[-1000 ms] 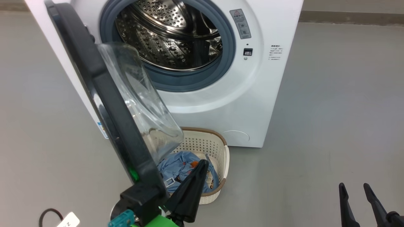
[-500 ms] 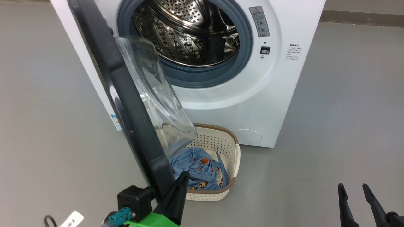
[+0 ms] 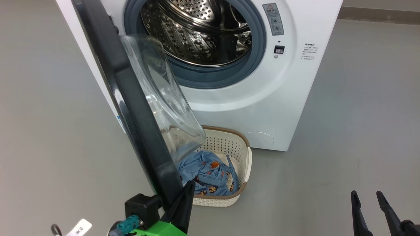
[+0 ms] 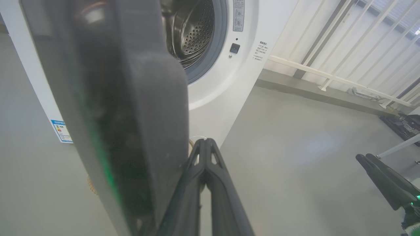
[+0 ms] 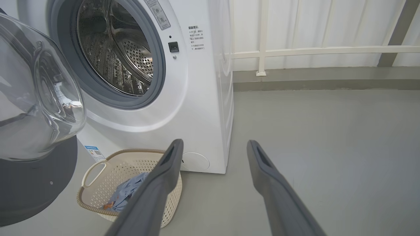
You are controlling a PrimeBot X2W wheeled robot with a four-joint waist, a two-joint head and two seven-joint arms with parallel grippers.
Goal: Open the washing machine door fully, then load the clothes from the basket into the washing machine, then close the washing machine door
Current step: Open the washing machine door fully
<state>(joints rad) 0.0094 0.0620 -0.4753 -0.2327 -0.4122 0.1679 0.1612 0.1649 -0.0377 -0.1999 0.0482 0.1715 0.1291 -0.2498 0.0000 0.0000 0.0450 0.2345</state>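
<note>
The washing machine door (image 3: 129, 108) stands swung out edge-on across the left of the head view. It hides the left half of the basket (image 3: 223, 144) and most of the blue label (image 4: 61, 131), and its top is cut off by the frame. Its wide black ring is glossy, and the clear glass dome (image 3: 160, 98) bulges to the right, blurring the perforated basket wall behind it.

The washing machine (image 3: 249, 108) is a white box at upper centre, top cropped, with a grey rubber gasket (image 3: 210, 77) around a dimpled steel drum (image 3: 200, 29). The basket sits on the grey floor (image 3: 344, 131) just before the machine's base. It is cream plastic with a brown woven-look rim and holds crumpled light blue clothes (image 3: 205, 172) with orange-brown prints.

The left gripper (image 3: 190, 185), at lower centre, has its 2 dark fingers pressed together with nothing between them. They lie along the door's lower edge, though actual contact is hard to confirm. The right gripper (image 3: 367, 194), at lower right, is spread wide and empty, its base cut off.
</note>
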